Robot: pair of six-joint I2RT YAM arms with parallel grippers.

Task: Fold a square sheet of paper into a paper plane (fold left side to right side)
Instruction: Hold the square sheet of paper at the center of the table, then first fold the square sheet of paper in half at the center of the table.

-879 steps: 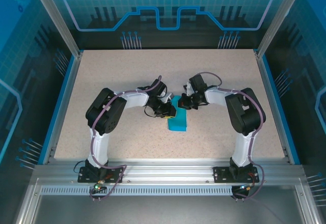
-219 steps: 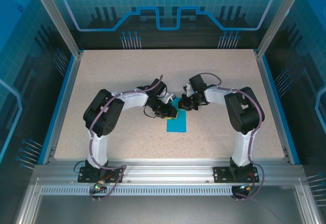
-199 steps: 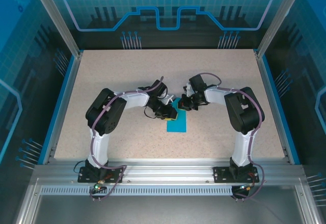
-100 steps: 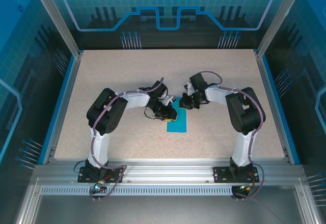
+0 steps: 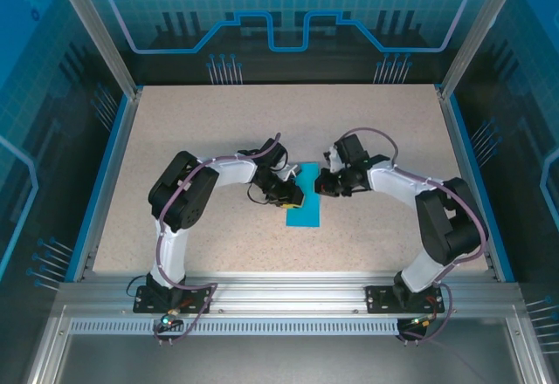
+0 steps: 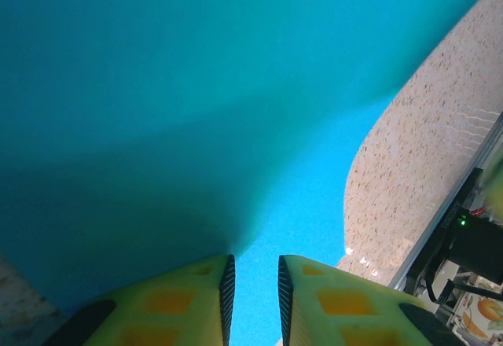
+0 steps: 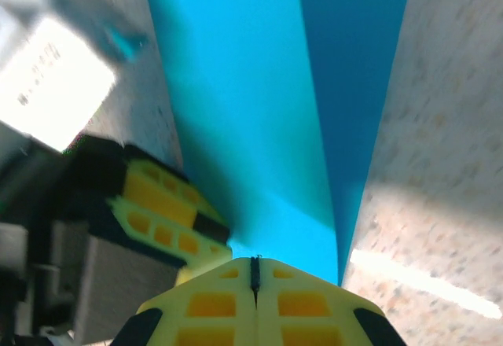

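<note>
Folded into a narrow strip, the blue paper lies near the middle of the table. The left gripper, jaws slightly parted, sits over the strip's far left edge. The right gripper, jaws closed together, is above its right edge.

The top external camera sits high above the blue paper, back toward the near edge, tilted down so the whole table lies around that paper. The left wrist camera looks past the left gripper, almost against the paper. The right wrist camera looks past the right gripper, just above it. All three share the paper.
</note>
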